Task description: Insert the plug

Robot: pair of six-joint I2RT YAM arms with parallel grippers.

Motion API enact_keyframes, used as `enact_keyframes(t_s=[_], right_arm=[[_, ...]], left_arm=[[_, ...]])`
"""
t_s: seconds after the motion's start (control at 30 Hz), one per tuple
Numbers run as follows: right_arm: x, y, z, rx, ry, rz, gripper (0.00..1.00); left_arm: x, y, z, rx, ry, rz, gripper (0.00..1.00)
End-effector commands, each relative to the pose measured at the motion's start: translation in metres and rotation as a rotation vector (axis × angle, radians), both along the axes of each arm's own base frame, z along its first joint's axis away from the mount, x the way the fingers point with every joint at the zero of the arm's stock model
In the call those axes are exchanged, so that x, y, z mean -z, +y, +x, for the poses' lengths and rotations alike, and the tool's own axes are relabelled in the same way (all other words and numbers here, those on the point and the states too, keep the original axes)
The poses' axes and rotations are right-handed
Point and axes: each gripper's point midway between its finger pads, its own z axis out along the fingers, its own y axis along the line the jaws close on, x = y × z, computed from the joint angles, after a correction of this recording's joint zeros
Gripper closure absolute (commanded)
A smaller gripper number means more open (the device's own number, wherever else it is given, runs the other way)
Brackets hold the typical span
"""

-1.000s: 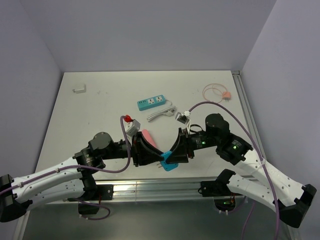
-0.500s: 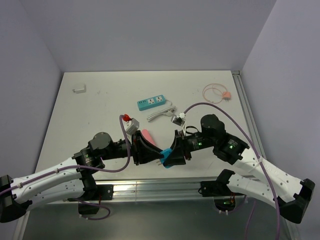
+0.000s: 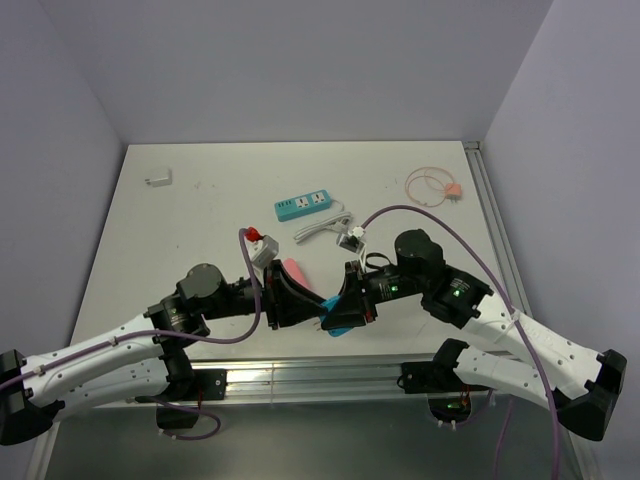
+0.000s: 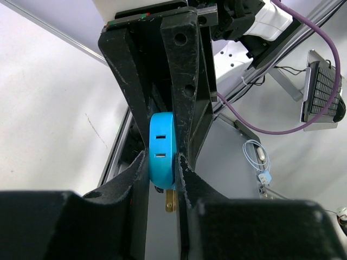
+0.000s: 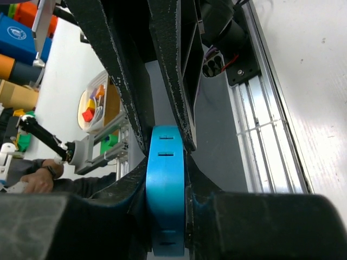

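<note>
My left gripper (image 4: 161,162) and right gripper (image 5: 165,162) are both clamped on the round blue plastic plug (image 3: 338,326). I hold it well apart from the teal power strip (image 3: 303,206), on its near side. Nothing is inserted yet; the carry, alignment and push remain.

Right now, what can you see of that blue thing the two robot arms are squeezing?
The blue plug looks like smooth, bright plastic with rounded edges. Its narrow side shows two small slots, and a brass-coloured prong sticks out beneath. It is pinched edge-on from opposite ends by the left pincer and the right pincer, both closed on it, near the front edge of the table. It does not touch the table.
</note>
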Motion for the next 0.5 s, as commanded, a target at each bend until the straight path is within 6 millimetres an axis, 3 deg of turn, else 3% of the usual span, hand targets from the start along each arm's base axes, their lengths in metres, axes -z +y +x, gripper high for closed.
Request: enact_keyframes(t_s=[0.0,0.07,0.1,0.13,0.17,0.23,0.27,0.33,0.37,0.47], right_arm=[[-0.010,0.005,0.007,0.032,-0.034,0.023,1.00],[-0.007,0.003,0.008,0.044,-0.031,0.009,1.00],[-0.006,0.002,0.009,0.053,-0.039,0.006,1.00],[0.001,0.000,0.015,0.097,-0.035,-0.025,1.00],[0.004,-0.001,0.017,0.118,-0.037,-0.041,1.00],[0.019,-0.007,0.031,0.221,-0.033,-0.107,1.00],[0.025,-0.009,0.037,0.264,-0.028,-0.134,1.00],[0.046,-0.019,0.058,0.412,-0.013,-0.246,1.00],[0.054,-0.023,0.066,0.464,-0.010,-0.288,1.00],[0.082,-0.041,0.090,0.642,0.010,-0.434,1.00]], left_arm=[[-0.031,0.001,0.002,-0.015,-0.053,-0.070,1.00],[-0.030,0.001,0.009,-0.052,-0.047,-0.052,0.95],[-0.028,0.002,0.015,-0.080,-0.044,-0.034,0.83],[-0.010,0.003,0.022,-0.119,-0.009,0.043,0.70],[-0.012,0.007,0.045,-0.239,0.006,0.072,0.49],[0.012,0.021,0.068,-0.374,0.067,0.208,0.35],[0.022,0.032,0.092,-0.488,0.093,0.257,0.31],[0.044,0.053,0.115,-0.628,0.165,0.366,0.30],[0.050,0.072,0.135,-0.742,0.191,0.392,0.31],[0.066,0.106,0.164,-0.910,0.297,0.423,0.38]])
